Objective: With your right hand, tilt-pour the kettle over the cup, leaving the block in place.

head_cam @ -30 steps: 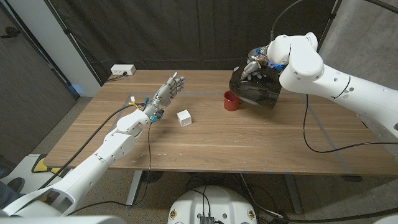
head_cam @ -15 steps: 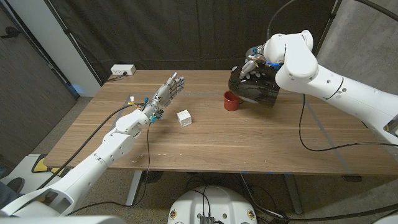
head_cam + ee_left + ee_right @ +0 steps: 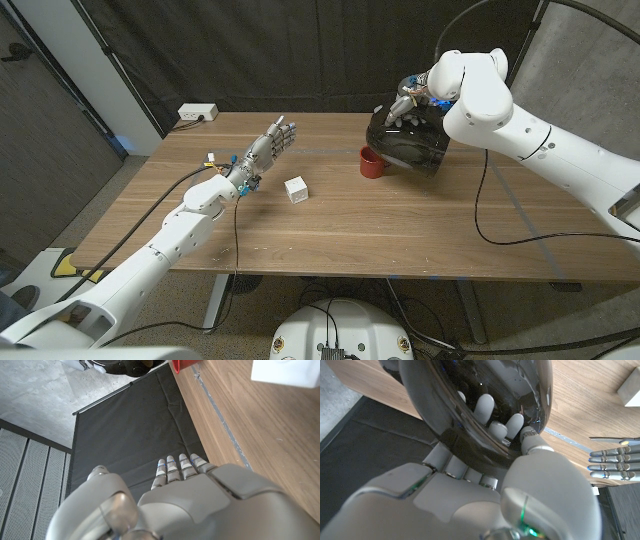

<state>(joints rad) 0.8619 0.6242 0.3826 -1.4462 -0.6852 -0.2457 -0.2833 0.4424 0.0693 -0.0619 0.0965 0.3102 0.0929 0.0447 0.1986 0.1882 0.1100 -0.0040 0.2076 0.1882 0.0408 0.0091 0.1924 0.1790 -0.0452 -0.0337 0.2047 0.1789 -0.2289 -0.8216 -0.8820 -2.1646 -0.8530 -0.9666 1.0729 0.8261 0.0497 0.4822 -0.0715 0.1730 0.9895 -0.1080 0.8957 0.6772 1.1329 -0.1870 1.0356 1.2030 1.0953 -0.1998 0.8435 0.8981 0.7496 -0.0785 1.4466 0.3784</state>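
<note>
**Kettle held tilted beside cup: handling and surroundings**

We find the kettle (image 3: 408, 146) in the upper right of the head view, dark, glossy and tipped toward the red cup (image 3: 372, 162), which stands on the table just beside its lower edge. The right hand (image 3: 412, 104) grasps the kettle from above; in the right wrist view its fingers (image 3: 485, 407) wrap the handle. We judge the shell rigid and smooth, hence liable to slip under a turning load, and moderately heavy; whether it holds liquid we cannot tell. The top grasp looks like the proper hold for the tilt. The cup appears light and easily knocked by the kettle's rim.

The white block (image 3: 296, 189) sits near the frame's centre, well apart from the cup. The left hand (image 3: 273, 142) is released, fingers extended, left of the block.

The wooden table (image 3: 420, 235) is flat and bare-grained. Black curtain hangs behind; a white power strip (image 3: 197, 114) lies at the table's upper left corner.
</note>
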